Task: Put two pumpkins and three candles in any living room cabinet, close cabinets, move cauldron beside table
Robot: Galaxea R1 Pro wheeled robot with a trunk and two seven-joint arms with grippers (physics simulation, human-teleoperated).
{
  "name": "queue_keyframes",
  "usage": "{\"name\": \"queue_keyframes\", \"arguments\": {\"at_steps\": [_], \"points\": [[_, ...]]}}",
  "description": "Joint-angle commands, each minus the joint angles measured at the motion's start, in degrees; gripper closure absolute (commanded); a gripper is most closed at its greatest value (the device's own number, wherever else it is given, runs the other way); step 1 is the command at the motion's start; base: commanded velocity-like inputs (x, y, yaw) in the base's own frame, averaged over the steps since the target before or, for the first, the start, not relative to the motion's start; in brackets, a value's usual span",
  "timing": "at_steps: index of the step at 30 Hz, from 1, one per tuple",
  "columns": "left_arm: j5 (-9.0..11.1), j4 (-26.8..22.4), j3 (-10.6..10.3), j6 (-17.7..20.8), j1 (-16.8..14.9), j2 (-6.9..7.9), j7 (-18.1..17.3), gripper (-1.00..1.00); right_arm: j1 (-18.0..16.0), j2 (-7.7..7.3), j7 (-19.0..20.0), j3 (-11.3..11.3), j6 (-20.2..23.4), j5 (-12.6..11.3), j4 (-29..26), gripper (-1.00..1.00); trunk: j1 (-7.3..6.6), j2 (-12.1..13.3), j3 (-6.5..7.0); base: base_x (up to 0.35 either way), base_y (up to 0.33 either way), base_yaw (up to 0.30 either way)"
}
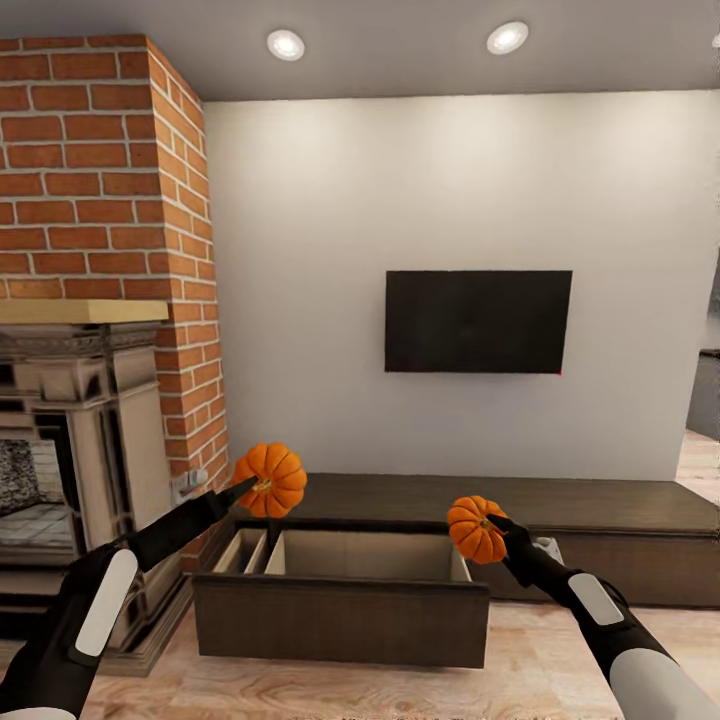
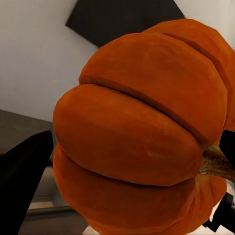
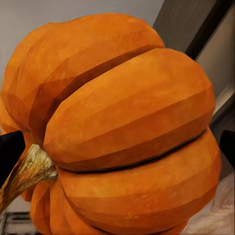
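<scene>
We face a long, low dark-brown cabinet (image 1: 520,500) running along the far pale wall, its flat top bare to our eye. From its left section a wide drawer (image 1: 340,615) stands pulled out towards us over the light wood plank floor (image 1: 560,660). We see the drawer's pale beige interior, split by upright dividers into narrow compartments at the left and one broad compartment at the right. To the left, a fireplace surround (image 1: 95,480) stands on the floor beside the cabinet.
</scene>
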Motion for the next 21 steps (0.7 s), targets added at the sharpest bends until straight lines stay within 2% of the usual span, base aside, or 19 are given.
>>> {"name": "queue_keyframes", "arguments": {"at_steps": [1, 19, 21], "points": [[0.3, 0.0, 0.1, 0.4, 0.0, -0.01, 0.0, 1.00, -0.1, 0.02, 0.1, -0.3, 0.4, -0.2, 0.0, 1.00, 0.00, 0.0, -0.16, 0.000, 0.000, -0.127], [1.1, -0.5, 0.1, 0.6, 0.0, 0.05, -0.5, 1.00, -0.1, 0.03, 0.1, -0.3, 0.4, -0.2, 0.0, 1.00, 0.00, 0.0, -1.76, 0.000, 0.000, -0.126], [1.1, -0.4, 0.1, 0.5, 0.0, 0.05, -0.5, 1.00, -0.1, 0.02, 0.1, -0.3, 0.4, -0.2, 0.0, 1.00, -0.44, 0.8, -1.58, 0.000, 0.000, -0.124]]}}
